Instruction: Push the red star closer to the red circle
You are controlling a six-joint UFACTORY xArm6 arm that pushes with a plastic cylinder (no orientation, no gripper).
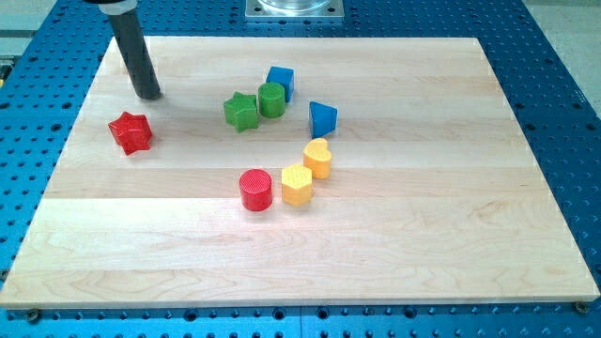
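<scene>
In our one camera view, a pale wooden counter [404,235] lies on a blue perforated metal base, with a grey metal mount at the view's top edge. The grain of the wood runs from the view's left to right.

Our tool is a straight dark rod, so there is nothing on it to spread or press together, and it holds nothing. It comes down from the view's top left, leaning slightly, and my tip [148,96] rests on the counter near the upper left corner.

The red star [130,131] lies just below the tip and a little to the view's left, near it but not touching. It lies flat; it has no clear long axis, and one of its points faces the view's top.

The red circle [255,190] stands well apart from the star, towards the view's lower right, near the middle of the counter. Just beside it on the right sits a yellow hexagon block [297,184], and a yellow heart block [317,158] touches that one from the upper right.

Above them, a green star [241,111] and a green round block [271,99] sit side by side, a blue cube [280,82] just behind the green round block, and a blue wedge-like block [322,118] stands to the right.
</scene>
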